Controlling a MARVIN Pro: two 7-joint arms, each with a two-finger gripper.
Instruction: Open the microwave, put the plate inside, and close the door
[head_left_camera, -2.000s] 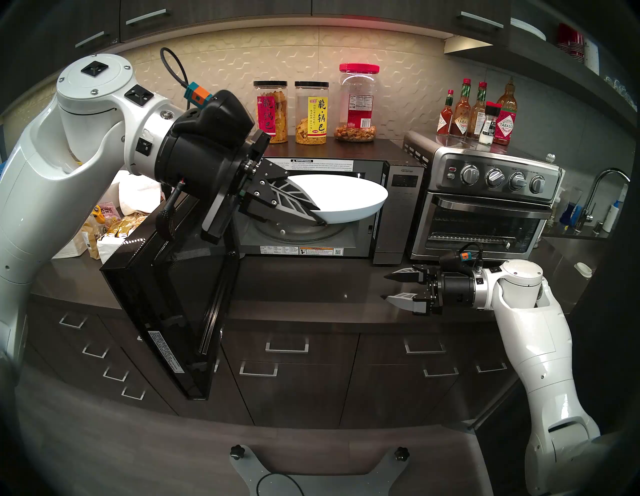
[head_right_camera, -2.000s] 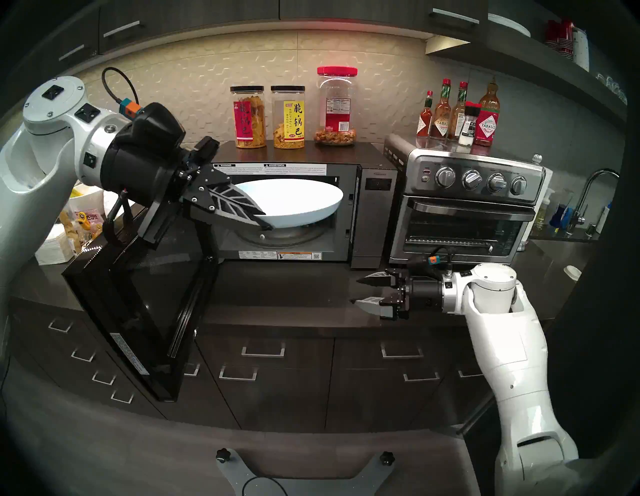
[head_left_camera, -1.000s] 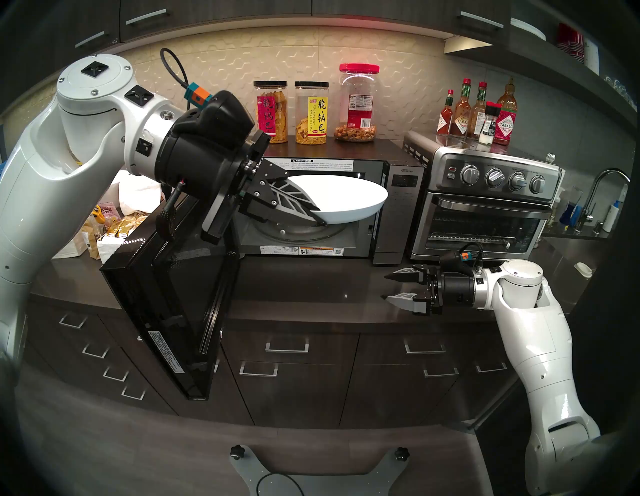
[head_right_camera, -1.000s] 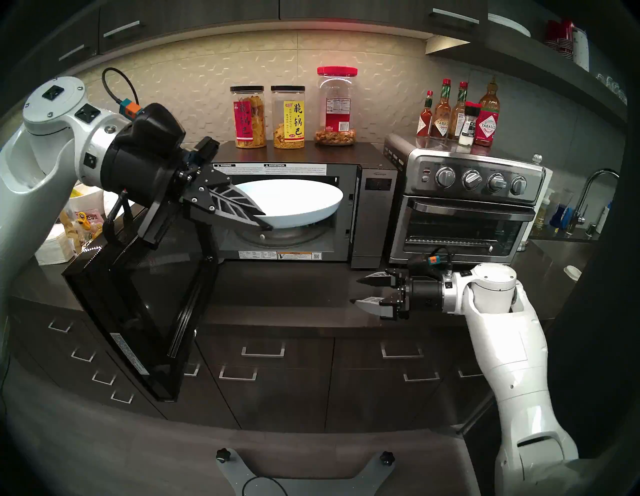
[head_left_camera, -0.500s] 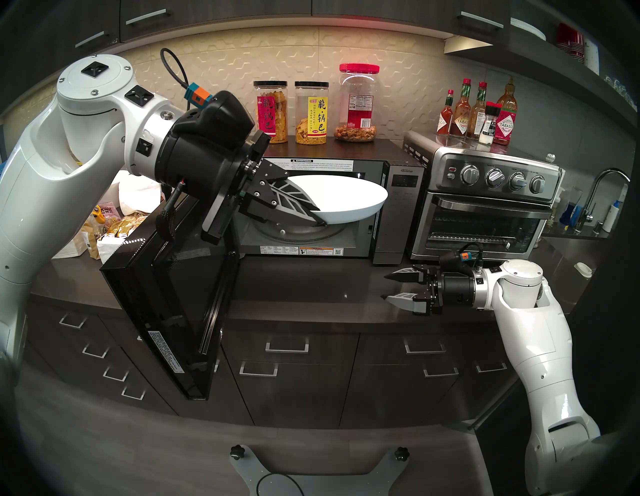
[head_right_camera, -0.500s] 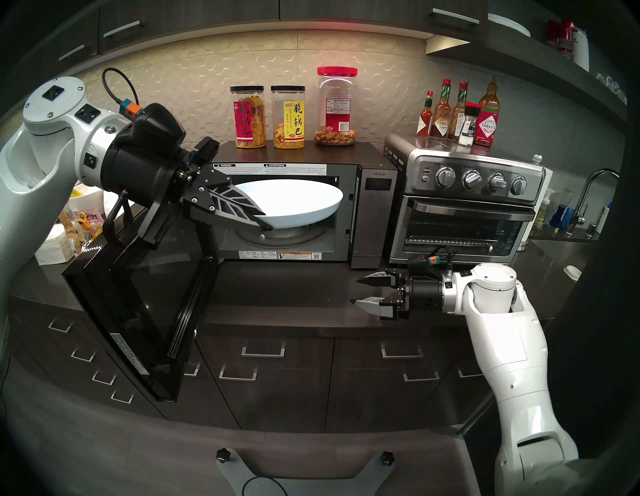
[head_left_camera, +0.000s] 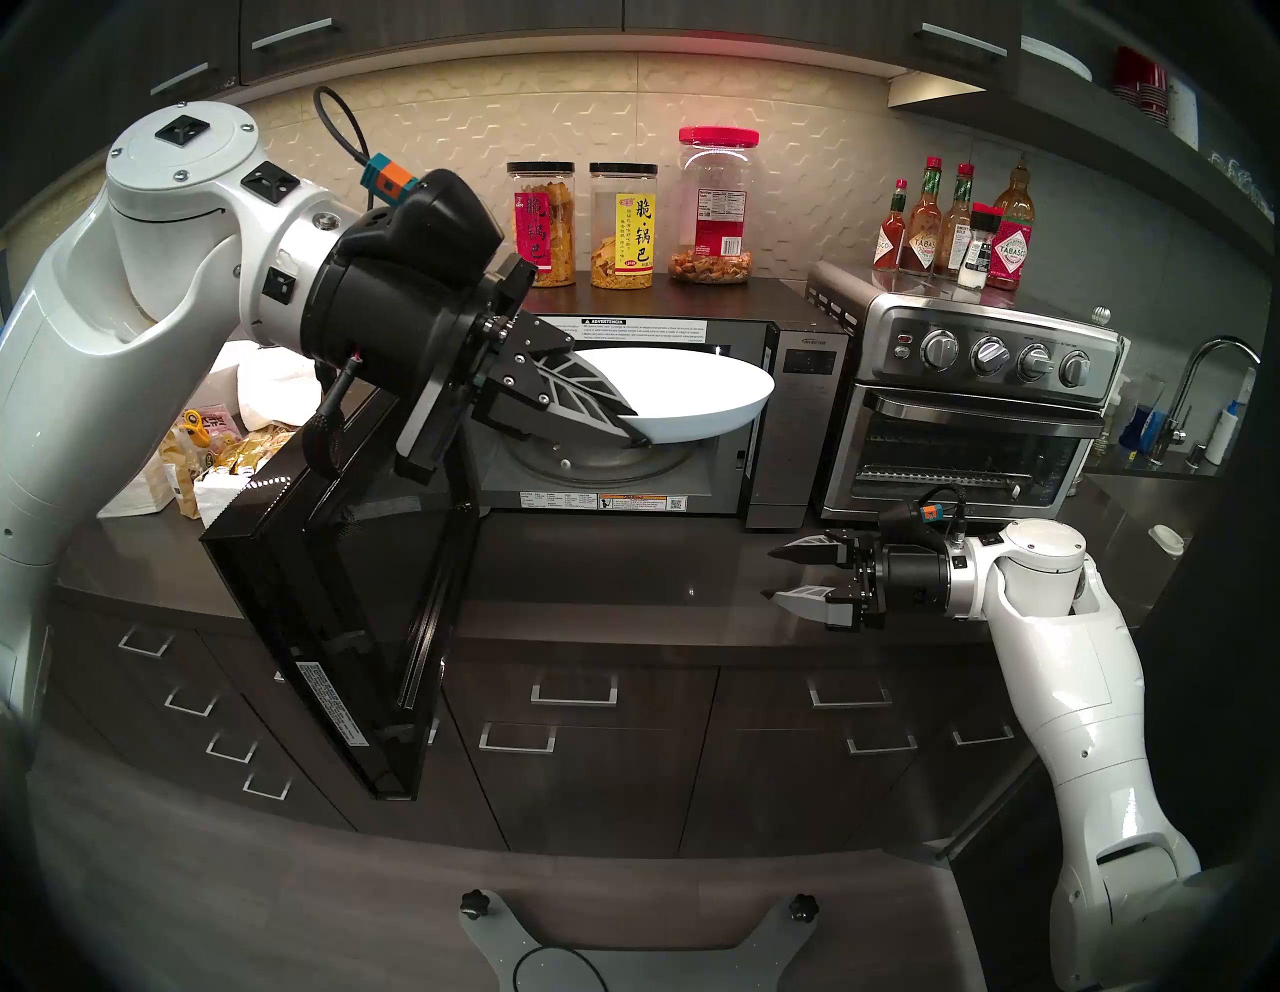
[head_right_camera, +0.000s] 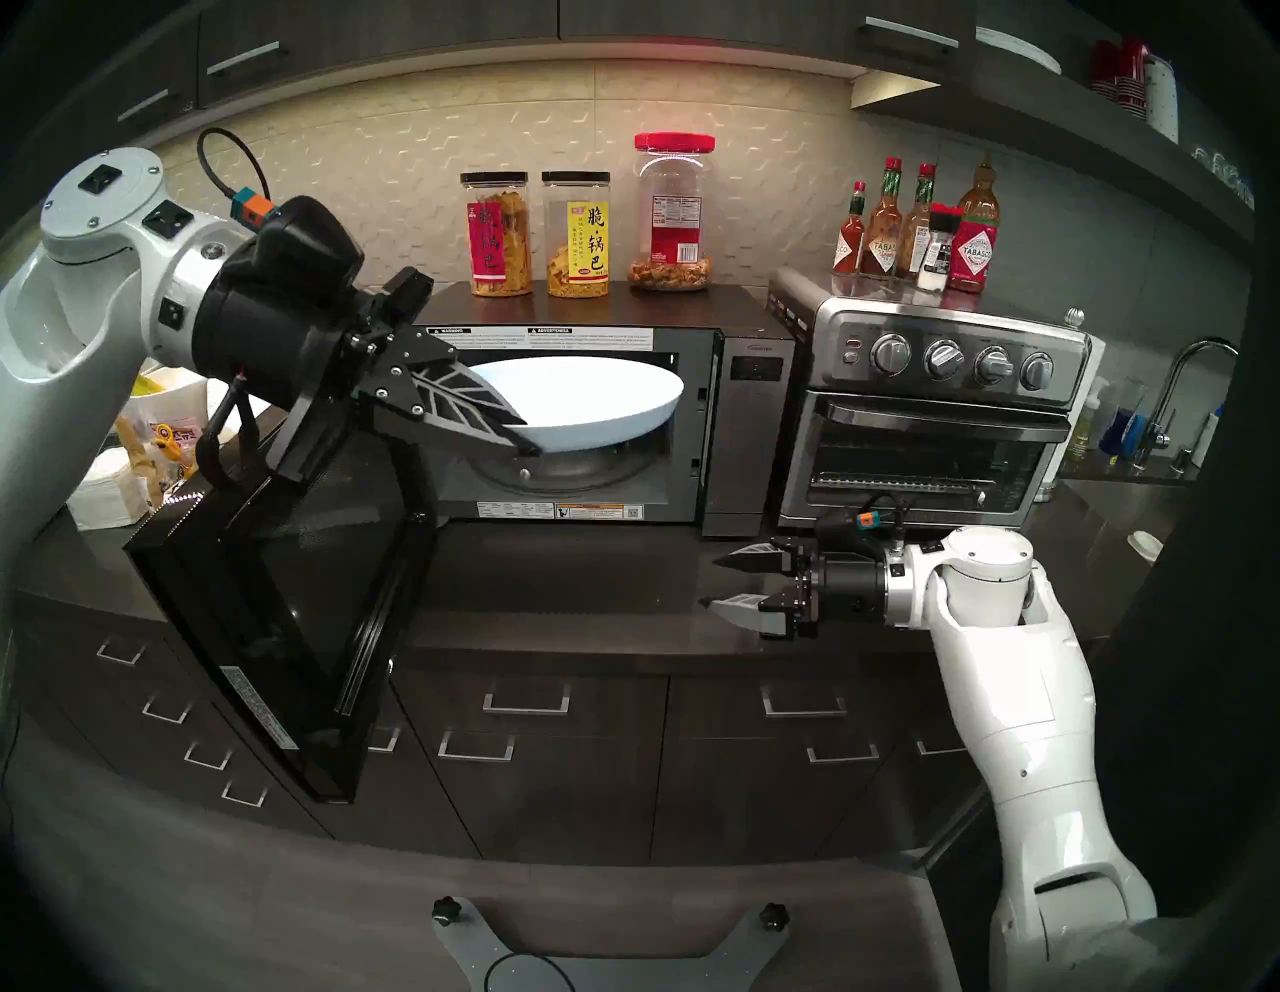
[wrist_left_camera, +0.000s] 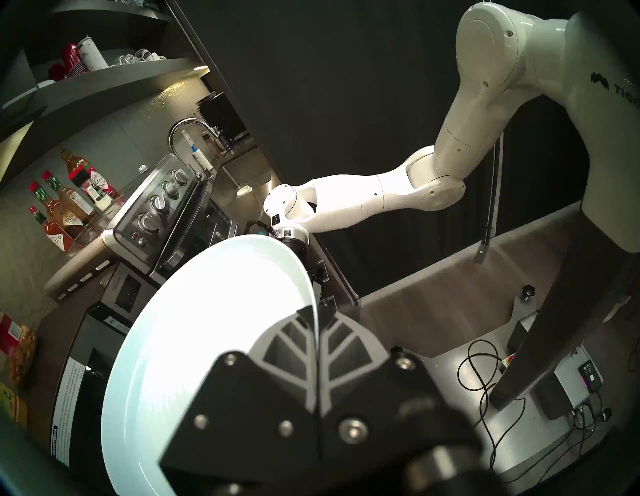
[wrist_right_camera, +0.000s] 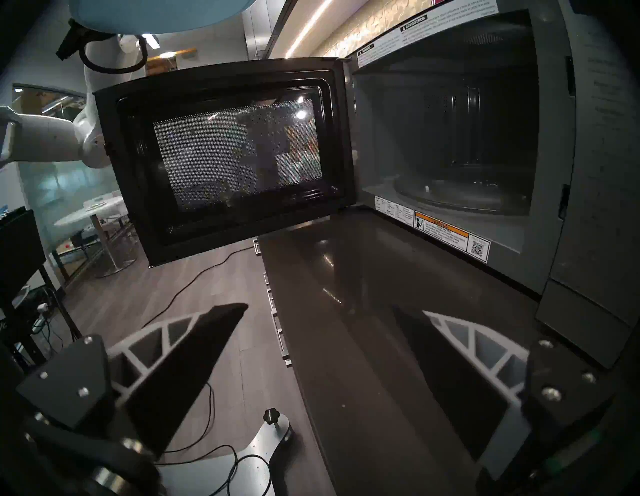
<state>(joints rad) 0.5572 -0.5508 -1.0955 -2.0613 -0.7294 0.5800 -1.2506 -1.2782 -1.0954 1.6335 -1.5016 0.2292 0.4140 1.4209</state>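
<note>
We find the left hand (head_left_camera: 627, 433) pinching the plate (head_left_camera: 699, 395) by its rim, barely moved since a moment ago, the plate ahead of it at the microwave (head_left_camera: 796, 409) mouth, unplaced.

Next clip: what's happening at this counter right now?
The robot is putting a plate into a microwave. The microwave stands on the counter with its door swung wide open to the left. The left gripper is shut on the rim of the pale plate, held tilted in front of the open cavity above the glass turntable, not yet set down. The right gripper is open and empty over the counter, in front of the toaster oven.
</note>
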